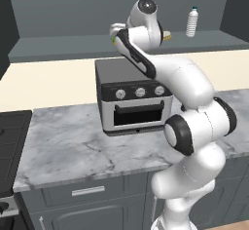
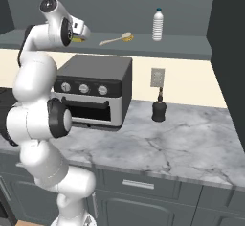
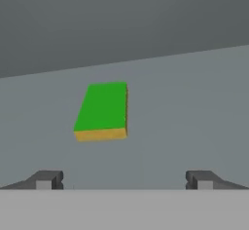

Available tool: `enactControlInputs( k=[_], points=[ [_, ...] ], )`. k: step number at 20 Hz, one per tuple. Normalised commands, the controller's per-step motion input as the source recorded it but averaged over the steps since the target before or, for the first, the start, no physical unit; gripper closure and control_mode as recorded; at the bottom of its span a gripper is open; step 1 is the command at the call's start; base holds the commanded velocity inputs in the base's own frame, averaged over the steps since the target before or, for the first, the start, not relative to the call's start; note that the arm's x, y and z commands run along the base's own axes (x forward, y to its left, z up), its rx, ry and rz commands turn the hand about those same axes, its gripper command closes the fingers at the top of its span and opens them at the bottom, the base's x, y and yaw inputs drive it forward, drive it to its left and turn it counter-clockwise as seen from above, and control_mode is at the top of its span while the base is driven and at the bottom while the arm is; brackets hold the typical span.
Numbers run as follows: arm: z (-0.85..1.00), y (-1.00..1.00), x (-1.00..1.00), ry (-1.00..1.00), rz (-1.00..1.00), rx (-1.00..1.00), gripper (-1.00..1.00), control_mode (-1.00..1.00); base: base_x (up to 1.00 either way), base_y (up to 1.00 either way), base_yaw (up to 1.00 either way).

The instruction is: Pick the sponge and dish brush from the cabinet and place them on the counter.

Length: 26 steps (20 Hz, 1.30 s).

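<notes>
Left base view. Arm: raised from the lower right, its hand reaching into the open cabinet [image 1: 73,46] above the counter [image 1: 68,146]. Cabinet shelf: grey, running the width of the wall. Clear plastic bottle [image 1: 192,22]: upright, teal-capped, toward the shelf's right end. Toaster oven [image 1: 131,97]: dark, three knobs, at the counter's back edge, directly beneath the hand. Black stovetop [image 1: 12,146]: adjoining the counter's left edge.

Right base view. Dish brush [image 2: 116,39]: lying flat on the cabinet shelf, pale handle pointing left, tan bristle head to the right, between the robot's hand and the bottle, apart from both. A sliver of yellow shows at the hand's tip; it is too small to identify. Small dark soap dispenser [image 2: 159,109]: upright near the counter's back edge, right of the toaster oven, below a wall outlet [image 2: 157,77].

Hand view. Gripper [image 3: 124,180]: both finger tips spread wide apart, nothing between them. Sponge [image 3: 102,109]: green top over yellow layer, flat on the grey shelf floor, ahead of the fingers and slightly toward the left tip, not touching either one.
</notes>
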Motion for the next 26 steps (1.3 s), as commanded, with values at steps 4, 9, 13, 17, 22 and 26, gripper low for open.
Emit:
enactControlInputs(
  k=[4, 9, 13, 17, 22, 26],
  points=[
    [-0.12, 0.09, 0.38, 0.00, 0.00, -0.01, -1.00, -1.00, 0.00, 0.00, 0.00],
    [-0.19, 0.11, 0.36, 0.02, 0.00, -0.02, -1.00, -1.00, 0.00, 0.00, 0.00],
    [-0.16, 0.09, 0.39, 0.01, 0.00, -0.04, -1.00, -1.00, 0.00, 0.00, 0.00],
    [-0.09, 0.07, 0.46, 0.00, 0.00, -0.05, -1.00, -1.00, 0.00, 0.00, 0.00],
    [-0.02, 0.04, 0.42, 0.00, 0.00, -0.06, -1.00, -1.00, 0.00, 0.00, 0.00],
    [-0.02, 0.03, 0.30, 0.00, 0.00, -0.04, -1.00, -1.00, 0.00, 0.00, 0.00]
  ],
)
